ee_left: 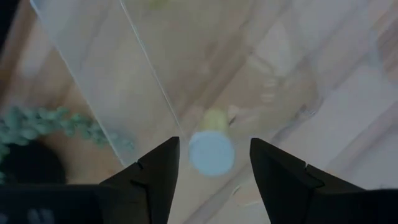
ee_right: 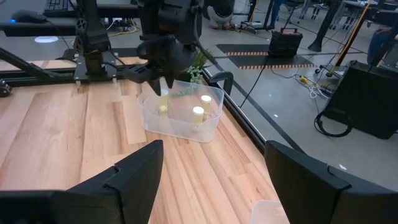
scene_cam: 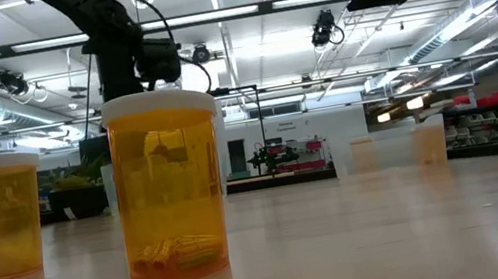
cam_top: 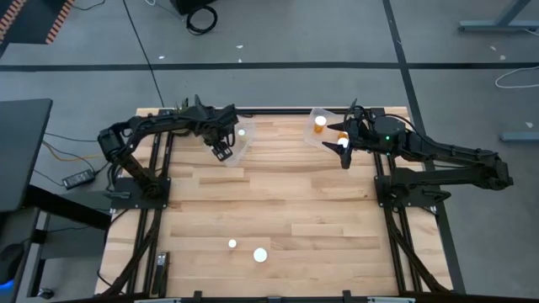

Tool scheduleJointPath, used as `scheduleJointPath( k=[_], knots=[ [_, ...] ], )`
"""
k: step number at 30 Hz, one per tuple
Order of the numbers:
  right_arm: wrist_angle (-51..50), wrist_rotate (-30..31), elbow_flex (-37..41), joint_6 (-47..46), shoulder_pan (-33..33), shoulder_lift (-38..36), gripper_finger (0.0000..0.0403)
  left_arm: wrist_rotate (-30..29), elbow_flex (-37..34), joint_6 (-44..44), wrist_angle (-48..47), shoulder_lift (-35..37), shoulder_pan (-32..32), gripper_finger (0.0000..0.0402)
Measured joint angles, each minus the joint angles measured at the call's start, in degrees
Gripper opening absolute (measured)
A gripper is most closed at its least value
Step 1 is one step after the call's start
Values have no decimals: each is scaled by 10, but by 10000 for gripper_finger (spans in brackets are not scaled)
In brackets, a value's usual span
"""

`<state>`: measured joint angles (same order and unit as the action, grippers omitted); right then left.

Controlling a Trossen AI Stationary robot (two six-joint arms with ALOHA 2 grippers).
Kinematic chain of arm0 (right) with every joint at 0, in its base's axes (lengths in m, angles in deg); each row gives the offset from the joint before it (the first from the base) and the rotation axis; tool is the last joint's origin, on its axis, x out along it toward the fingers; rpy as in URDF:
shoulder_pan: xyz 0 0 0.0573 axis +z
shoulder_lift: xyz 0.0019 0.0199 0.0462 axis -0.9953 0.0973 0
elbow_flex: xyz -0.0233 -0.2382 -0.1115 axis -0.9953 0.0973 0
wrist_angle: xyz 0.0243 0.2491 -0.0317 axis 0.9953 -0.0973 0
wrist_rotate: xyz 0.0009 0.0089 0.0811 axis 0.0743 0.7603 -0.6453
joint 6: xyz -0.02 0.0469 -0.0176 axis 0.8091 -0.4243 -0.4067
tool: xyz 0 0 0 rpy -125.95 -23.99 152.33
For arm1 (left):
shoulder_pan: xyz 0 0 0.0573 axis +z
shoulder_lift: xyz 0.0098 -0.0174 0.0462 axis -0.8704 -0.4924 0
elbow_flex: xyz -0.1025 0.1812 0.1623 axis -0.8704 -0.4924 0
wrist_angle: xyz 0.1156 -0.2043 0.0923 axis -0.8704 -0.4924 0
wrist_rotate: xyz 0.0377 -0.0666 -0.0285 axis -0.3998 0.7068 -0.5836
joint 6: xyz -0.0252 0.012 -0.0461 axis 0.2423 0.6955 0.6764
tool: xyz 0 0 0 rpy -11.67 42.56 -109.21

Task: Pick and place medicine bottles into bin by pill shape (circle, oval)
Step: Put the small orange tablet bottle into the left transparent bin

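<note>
Left gripper (cam_top: 222,152) hung over the near wall of the left bin (cam_top: 238,145), fingers (ee_left: 155,174) spread apart with nothing between them; straight below that gap in the left wrist view a bottle (ee_left: 211,151) stood upright inside the bin, white cap facing the camera, long axis vertical. From the right wrist view that same bin (ee_right: 181,112) was clear plastic and held at least three bottles, all standing cap up. Right gripper (cam_top: 344,154) hovered high above the right bin (cam_top: 324,128), fingers (ee_right: 134,174) wide apart and holding nothing. In that bin one orange bottle (cam_top: 320,124) stood upright, a second sat below the gripper, orientation unclear. Two more bottles stood on the table (cam_top: 278,202) well apart from the left bin, toward the near edge: a larger one (cam_top: 260,254) and a smaller one (cam_top: 232,244), just beside each other. Low view showed the larger (scene_cam: 170,185) upright, axis vertical, pills lying at its bottom; the smaller (scene_cam: 12,214) also upright.
</note>
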<state>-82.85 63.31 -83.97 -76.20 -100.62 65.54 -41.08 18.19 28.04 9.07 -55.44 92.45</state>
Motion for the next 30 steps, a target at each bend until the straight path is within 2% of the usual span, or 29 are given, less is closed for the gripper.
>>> scheduleJointPath(
  k=[7,14,17,26,30],
  knots=[
    [0,0,0,-1,0,0,287,-6,54,-39,-5,0,-30,200],
    [0,0,0,-1,0,0,287,161,67,-61,-1,0,-88,195],
    [0,0,0,0,0,0,287,203,67,-62,7,0,-124,189],
    [0,0,0,-2,0,0,287,205,67,-52,11,0,-261,177],
    [0,0,0,-2,0,0,287,159,67,-27,6,0,-328,184]
  ],
)
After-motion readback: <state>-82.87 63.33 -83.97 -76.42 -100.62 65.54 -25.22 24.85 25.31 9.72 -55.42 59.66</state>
